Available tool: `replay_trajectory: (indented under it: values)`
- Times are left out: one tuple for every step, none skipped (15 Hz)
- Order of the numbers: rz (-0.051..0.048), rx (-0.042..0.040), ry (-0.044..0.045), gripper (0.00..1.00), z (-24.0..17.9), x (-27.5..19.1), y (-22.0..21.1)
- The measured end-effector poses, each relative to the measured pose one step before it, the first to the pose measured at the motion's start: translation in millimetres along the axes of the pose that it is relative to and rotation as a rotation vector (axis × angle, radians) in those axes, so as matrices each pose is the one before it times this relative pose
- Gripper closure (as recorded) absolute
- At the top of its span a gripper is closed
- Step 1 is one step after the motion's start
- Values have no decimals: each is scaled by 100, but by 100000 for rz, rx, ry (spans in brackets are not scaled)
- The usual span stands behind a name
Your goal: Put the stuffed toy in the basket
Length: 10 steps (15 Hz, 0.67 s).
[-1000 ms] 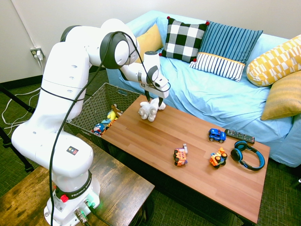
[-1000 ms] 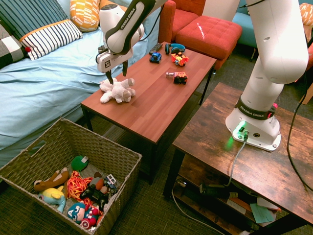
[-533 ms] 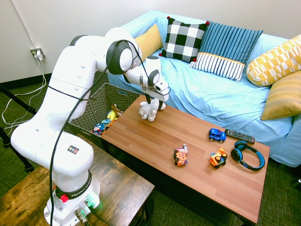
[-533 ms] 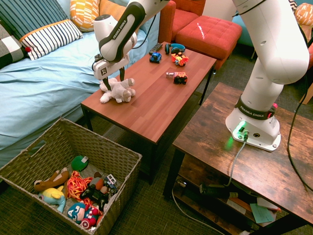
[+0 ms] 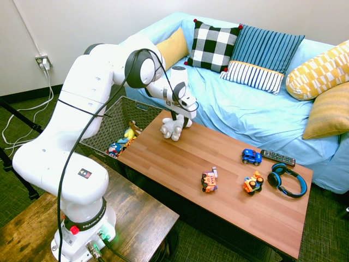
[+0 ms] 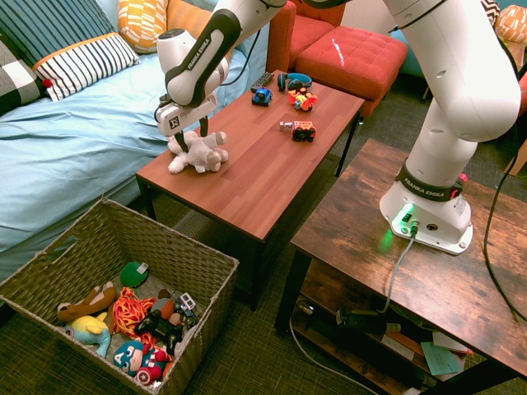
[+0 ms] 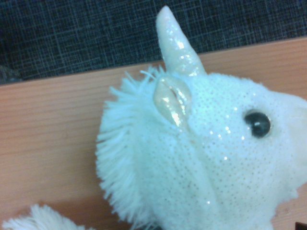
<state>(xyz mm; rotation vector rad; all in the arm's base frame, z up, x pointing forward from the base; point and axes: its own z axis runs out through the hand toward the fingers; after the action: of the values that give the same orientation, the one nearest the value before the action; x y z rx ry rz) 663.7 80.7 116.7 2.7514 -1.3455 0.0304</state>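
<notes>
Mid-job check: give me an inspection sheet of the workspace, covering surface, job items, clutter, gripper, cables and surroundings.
Surface: wooden coffee table.
Job's things: stuffed toy lies near the table's end by the sofa; basket on the floor beyond that end, holding other toys.
Clutter: three toy vehicles, remote, blue headphones at the far end.
Gripper: gripper points down over the stuffed toy, fingers astride it; grasp cannot be confirmed.
Cables: white cables on the floor by the wall outlet.
Surroundings: blue-covered sofa with cushions, red ottoman.

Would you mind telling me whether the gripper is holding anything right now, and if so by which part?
Nothing is clearly held: the gripper is down around the stuffed toy, which lies on the table.
</notes>
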Motion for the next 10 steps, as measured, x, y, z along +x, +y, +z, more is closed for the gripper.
replay_trajectory:
  values:
    - [163,-225,-244,100,198,-30,62]
    - [241,-209,-384,100,230,-54,66]
    - [197,-86,-372,100,137,-37,64]
    - [-100,-167,-186,100,85,-40,78]
    - [-569,-431,-248,100,187,-93,157]
    - [-1091,-263,-219,100,117,-105,92]
    - [-1353,220,-136,100,-138,-116,-52]
    - [-1594,540,-268,100,-350,-193,-95]
    - [-1936,869,-147,100,-653,-302,-122]
    - [-1959,1179,-46,100,-1054,-523,-157]
